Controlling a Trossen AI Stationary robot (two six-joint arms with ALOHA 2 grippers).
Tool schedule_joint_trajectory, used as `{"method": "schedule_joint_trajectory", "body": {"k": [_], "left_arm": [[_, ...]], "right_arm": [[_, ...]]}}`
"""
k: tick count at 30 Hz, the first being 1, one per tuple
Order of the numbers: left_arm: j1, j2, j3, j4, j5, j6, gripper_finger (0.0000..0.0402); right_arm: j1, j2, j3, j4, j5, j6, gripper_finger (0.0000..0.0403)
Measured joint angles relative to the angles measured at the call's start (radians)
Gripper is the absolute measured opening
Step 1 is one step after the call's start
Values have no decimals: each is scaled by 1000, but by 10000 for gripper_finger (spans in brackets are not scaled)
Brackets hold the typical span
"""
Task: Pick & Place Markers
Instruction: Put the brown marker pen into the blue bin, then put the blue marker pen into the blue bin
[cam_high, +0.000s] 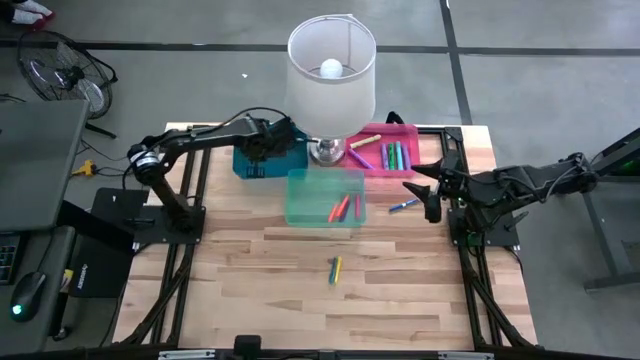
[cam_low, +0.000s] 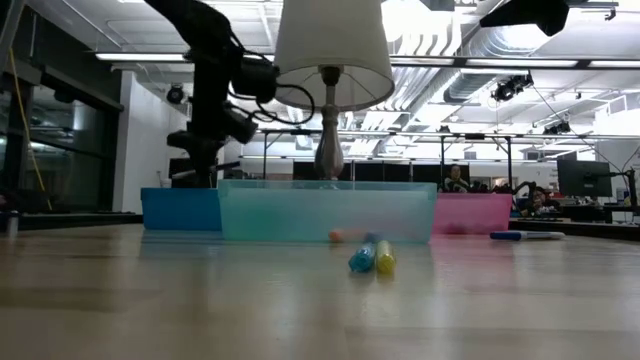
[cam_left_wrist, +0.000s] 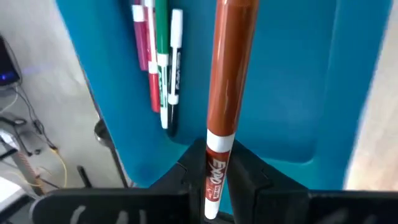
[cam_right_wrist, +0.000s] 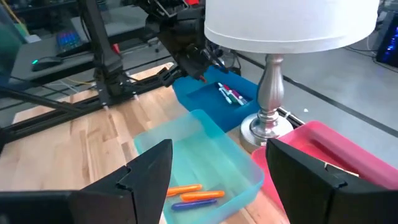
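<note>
My left gripper (cam_left_wrist: 217, 183) hangs over the blue bin (cam_high: 250, 163), shut on a red-brown marker (cam_left_wrist: 229, 74). Four markers (cam_left_wrist: 158, 62) lie on that bin's floor. The teal bin (cam_high: 325, 196) holds a few orange and purple markers (cam_high: 342, 208), and the pink bin (cam_high: 395, 148) holds several more (cam_high: 392, 156). A blue and a yellow marker (cam_high: 335, 269) lie together on the table, and another blue one (cam_high: 404, 206) lies near my right gripper (cam_high: 430, 196). That gripper is open and waits by the table's right edge. My left gripper pinches the red-brown marker between its two fingers at the white labelled end (cam_left_wrist: 214, 180). The marker sticks out to the side, crosswise to the fingers. It is lifted clear above the blue bin's floor (cam_left_wrist: 292, 74).
A table lamp with a white shade (cam_high: 331, 58) stands on its metal base (cam_high: 327, 151) between the blue and pink bins and hides part of them from above. Bare wood lies across the near half of the table (cam_high: 300, 310).
</note>
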Motion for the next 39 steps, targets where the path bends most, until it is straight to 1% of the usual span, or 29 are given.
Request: {"method": "schedule_joint_trajectory", "body": {"k": [5,9,10,16,20,23,26,31,34,37,39], "left_arm": [[9,45,0,27,4,77,32],[9,69,0,32,3,98,33],[8,73,0,31,0,98,38],[6,77,0,32,0,98,113],[5,77,0,20,0,89,138],[5,77,1,-16,2,58,142],[-3,77,0,-58,27,18,143],[-53,77,1,-93,35,-13,144],[-95,77,2,-147,92,-17,144],[-149,76,2,-177,153,-52,144],[-183,73,2,-178,153,-81,145]], "right_arm": [[0,1,0,5,32,9,248],[0,0,0,14,34,14,248],[0,1,0,16,35,14,248],[0,1,0,19,35,14,248],[0,1,0,19,32,15,248],[0,1,0,18,29,18,248],[0,1,0,19,26,15,248],[1,1,0,18,20,7,248],[1,1,0,18,1,7,248],[1,1,0,18,-19,6,248],[1,1,0,18,-26,6,248]]}}
